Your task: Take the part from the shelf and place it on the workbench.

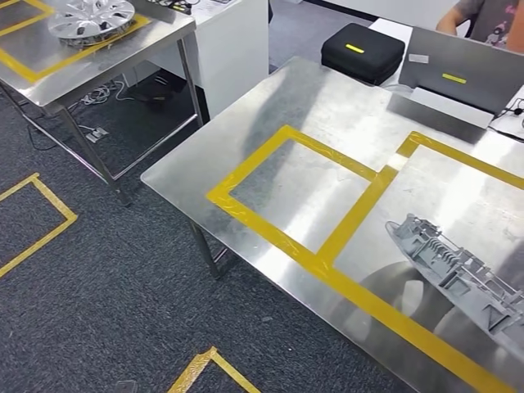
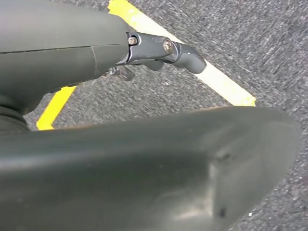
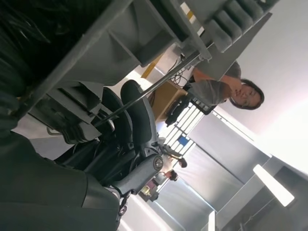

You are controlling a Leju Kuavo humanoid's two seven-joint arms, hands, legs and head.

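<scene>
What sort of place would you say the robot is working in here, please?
Probably a workshop or robot test lab: steel workbench marked with yellow tape, a grey moulded part held above it, and a hubcap on a second table.

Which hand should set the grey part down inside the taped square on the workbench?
Right. The right hand already grips the grey part, which hangs over the workbench at the yellow-taped square. The left hand hangs over carpet, holding nothing.
</scene>
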